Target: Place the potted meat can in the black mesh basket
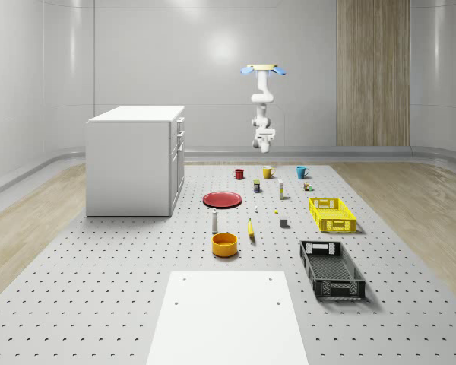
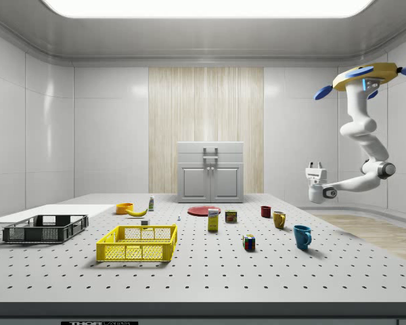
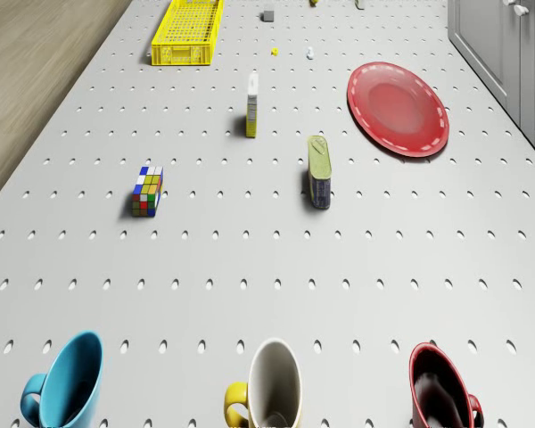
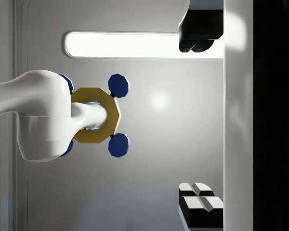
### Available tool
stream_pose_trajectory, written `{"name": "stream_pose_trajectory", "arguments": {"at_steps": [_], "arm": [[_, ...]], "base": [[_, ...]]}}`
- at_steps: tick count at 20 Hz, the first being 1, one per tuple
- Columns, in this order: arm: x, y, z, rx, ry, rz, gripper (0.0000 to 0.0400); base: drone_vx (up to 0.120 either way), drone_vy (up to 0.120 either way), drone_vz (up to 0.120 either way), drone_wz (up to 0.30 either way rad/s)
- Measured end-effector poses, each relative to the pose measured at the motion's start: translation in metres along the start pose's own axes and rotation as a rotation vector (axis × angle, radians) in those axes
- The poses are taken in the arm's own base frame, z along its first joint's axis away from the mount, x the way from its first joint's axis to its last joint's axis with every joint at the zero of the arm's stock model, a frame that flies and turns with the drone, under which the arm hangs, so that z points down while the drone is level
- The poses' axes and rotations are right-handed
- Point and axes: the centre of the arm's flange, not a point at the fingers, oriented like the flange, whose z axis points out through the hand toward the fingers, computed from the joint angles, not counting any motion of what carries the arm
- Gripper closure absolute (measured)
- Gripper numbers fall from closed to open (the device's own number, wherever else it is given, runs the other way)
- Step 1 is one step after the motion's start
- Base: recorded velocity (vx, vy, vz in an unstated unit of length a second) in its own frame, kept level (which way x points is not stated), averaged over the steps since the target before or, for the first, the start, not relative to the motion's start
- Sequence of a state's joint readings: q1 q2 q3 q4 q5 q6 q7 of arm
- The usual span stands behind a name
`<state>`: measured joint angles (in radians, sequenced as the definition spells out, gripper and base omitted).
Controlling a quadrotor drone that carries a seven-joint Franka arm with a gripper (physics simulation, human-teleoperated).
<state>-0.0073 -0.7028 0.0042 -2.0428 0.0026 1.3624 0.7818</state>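
We can read no text, brand, number or sign on anything here. The small olive-topped potted meat can (image 3: 318, 171) and the narrow yellow-and-white box (image 3: 251, 105) on the grey perforated desk (image 3: 250, 267) carry printed labels, but we cannot make out their lettering. A dark strip at the desk's front edge (image 2: 88, 323) bears marks we cannot decipher.

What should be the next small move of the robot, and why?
Probably turn the wrist so the gripper faces down, then descend toward the potted meat can. The drone hovers high beyond the row of mugs, the gripper points up and open, and the can stands untouched beside the red plate, far from the black mesh basket.
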Motion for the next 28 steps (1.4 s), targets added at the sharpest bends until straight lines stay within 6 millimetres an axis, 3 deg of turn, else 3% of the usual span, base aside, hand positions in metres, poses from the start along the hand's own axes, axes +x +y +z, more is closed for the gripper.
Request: {"name": "stream_pose_trajectory", "arguments": {"at_steps": [22,28], "arm": [[-0.0019,0.0003,-0.0008,0.003,0.02,0.0,0.0],[-0.0038,-0.0009,-0.0007,-0.009,0.039,0.0,0.0]], "base": [[0.12,-0.12,0.0,0.0],[0.12,-0.013,0.0,0.0]]}}
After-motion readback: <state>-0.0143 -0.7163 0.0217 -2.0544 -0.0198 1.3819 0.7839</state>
